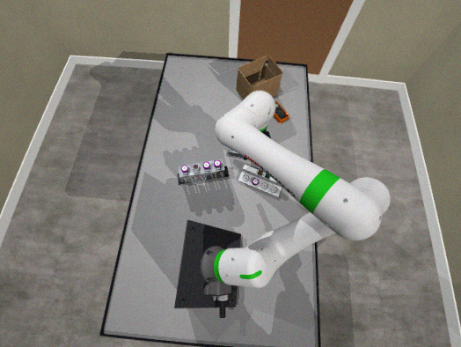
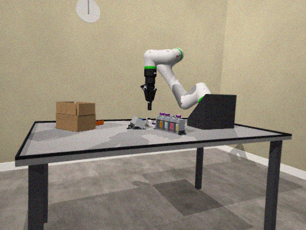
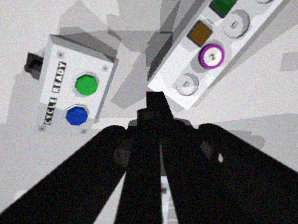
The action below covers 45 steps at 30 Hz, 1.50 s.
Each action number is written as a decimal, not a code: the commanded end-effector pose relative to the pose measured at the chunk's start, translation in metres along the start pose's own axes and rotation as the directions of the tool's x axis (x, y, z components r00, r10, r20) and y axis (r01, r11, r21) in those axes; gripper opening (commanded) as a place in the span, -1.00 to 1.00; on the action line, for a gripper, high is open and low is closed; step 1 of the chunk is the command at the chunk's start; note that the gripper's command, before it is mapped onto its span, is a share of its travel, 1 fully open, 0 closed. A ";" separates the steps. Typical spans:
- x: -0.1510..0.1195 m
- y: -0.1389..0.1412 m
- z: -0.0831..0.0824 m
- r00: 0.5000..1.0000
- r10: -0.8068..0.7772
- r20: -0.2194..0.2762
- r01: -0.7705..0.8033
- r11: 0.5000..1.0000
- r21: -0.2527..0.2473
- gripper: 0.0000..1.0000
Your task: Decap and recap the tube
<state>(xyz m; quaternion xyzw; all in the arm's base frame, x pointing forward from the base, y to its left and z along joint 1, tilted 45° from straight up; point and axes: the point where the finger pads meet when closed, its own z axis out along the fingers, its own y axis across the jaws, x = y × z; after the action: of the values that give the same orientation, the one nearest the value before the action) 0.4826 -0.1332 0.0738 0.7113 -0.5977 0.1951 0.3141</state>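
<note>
The tube rack [image 1: 203,173] holds four tubes. Tube 2 [image 1: 195,167] stands open, and the other three carry purple caps. The purple cap [image 3: 211,55] lies in the second nest of the white cap tray [image 3: 210,45], which also shows in the top view [image 1: 259,181]. The tray's amber lamp [image 3: 200,33] and green lamp [image 3: 222,6] both look dull. The grey key housing [image 3: 73,85] carries the green READY key [image 3: 86,84] and the blue CYCLE key [image 3: 77,115]. My gripper [image 3: 154,105] [image 2: 149,107] is shut and empty. It hangs well above the table, between the housing and the tray.
A cardboard box [image 1: 259,76] stands at the far end of the table, with an orange device [image 1: 281,112] beside it. The arm's black base block [image 2: 214,111] stands behind the rack. The arm hides part of the cap tray in the top view.
</note>
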 end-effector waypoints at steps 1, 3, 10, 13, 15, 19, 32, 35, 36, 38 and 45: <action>-0.008 -0.025 0.007 0.961 0.275 -0.022 -0.275 0.962 0.003 -0.80; -0.010 -0.029 0.008 0.947 0.319 -0.022 -0.319 0.948 0.005 -0.80; -0.026 -0.071 0.021 0.917 0.399 -0.023 -0.399 0.917 0.007 -0.80; -0.034 -0.092 0.027 0.917 0.399 -0.023 -0.399 0.917 0.007 -0.80; -0.036 -0.099 0.029 0.917 0.399 -0.023 -0.399 0.917 0.007 -0.80; -0.036 -0.099 0.029 0.917 0.399 -0.023 -0.399 0.917 0.007 -0.80; -0.036 -0.099 0.047 0.917 0.399 -0.023 -0.399 0.917 0.007 -0.80; -0.036 -0.099 0.047 0.917 0.399 -0.023 -0.399 0.917 0.007 -0.80; -0.036 -0.099 0.047 0.917 0.399 -0.023 -0.399 0.917 0.007 -0.80; -0.036 -0.099 0.047 0.917 0.399 -0.023 -0.399 0.917 0.007 -0.80; -0.036 -0.099 0.049 0.917 0.399 -0.023 -0.399 0.917 0.007 -0.80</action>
<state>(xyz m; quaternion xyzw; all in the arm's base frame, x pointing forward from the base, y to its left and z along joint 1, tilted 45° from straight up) 0.5656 -0.1320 -0.0063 0.5721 -0.7264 0.2634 0.2750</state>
